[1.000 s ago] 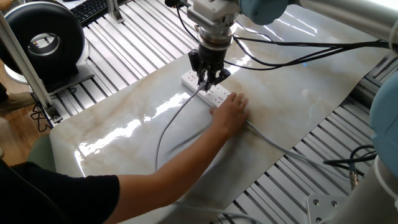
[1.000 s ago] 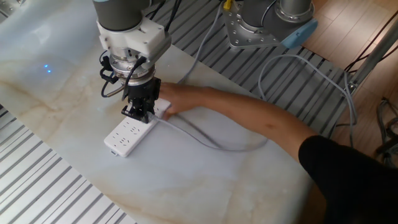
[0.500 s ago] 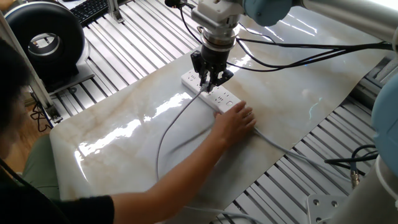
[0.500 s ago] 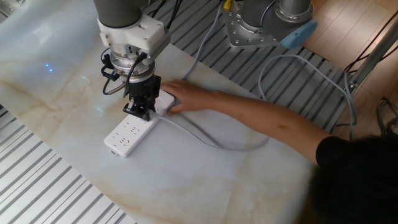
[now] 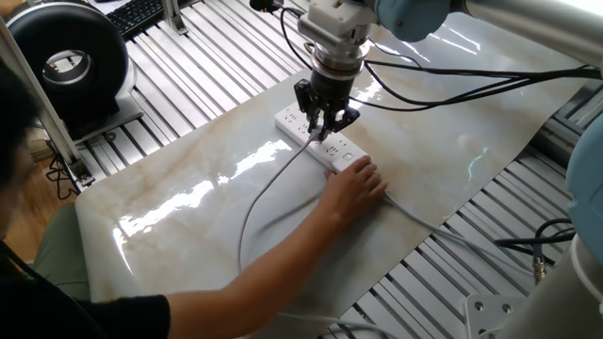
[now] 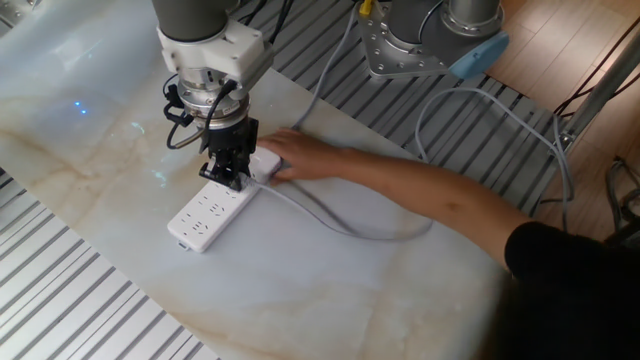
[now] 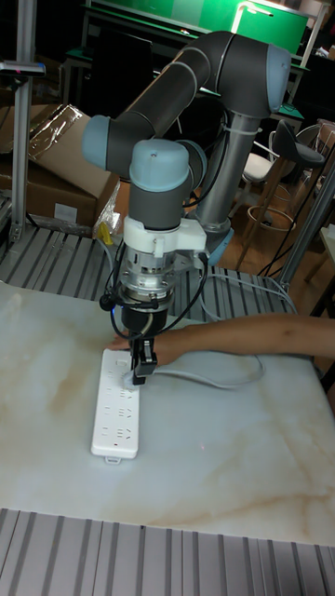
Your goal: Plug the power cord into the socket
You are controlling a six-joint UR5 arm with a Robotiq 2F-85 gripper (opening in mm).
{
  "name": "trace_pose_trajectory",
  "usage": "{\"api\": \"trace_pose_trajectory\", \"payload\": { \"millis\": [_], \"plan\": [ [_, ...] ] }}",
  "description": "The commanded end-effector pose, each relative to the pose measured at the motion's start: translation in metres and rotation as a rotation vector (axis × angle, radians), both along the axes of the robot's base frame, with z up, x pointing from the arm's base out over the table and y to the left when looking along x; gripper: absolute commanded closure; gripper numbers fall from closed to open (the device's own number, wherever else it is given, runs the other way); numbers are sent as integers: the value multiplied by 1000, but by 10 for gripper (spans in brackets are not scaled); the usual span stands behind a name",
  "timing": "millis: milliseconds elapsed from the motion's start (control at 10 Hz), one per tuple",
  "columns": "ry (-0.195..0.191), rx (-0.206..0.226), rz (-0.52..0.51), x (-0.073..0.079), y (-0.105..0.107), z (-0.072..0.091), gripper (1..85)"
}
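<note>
While the claw [image 5: 325,123] pinches the plug of the power cord [image 5: 266,185] just above the socket [image 5: 318,143], whose long axis runs diagonally across the table [image 5: 443,160], a person's hand [image 5: 356,184] steadies its near end.

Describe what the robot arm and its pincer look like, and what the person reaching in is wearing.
The arm has dark grey tubes with light blue joint caps and a white wrist section. The small black two-finger pincer hangs below it, with black cables looping from the wrist. The person's arm is bare below a black short sleeve.
</note>
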State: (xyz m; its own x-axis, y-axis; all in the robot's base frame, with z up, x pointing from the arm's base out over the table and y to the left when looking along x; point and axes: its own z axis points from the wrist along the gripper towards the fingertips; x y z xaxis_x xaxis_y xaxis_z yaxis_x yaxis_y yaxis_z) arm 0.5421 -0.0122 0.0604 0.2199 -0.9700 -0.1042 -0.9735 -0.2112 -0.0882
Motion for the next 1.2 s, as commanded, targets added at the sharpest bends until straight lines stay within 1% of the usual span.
{"api": "trace_pose_trajectory", "payload": {
  "millis": [0, 600, 1000, 1100],
  "plan": [
    [-7, 11, 2, 2, 1, -1, 847],
    [-8, -1, 4, 3, -2, -3, 847],
    [-9, -3, 8, 6, -1, -2, 847],
    [-4, -4, 2, 6, 0, -2, 847]
  ]
}}
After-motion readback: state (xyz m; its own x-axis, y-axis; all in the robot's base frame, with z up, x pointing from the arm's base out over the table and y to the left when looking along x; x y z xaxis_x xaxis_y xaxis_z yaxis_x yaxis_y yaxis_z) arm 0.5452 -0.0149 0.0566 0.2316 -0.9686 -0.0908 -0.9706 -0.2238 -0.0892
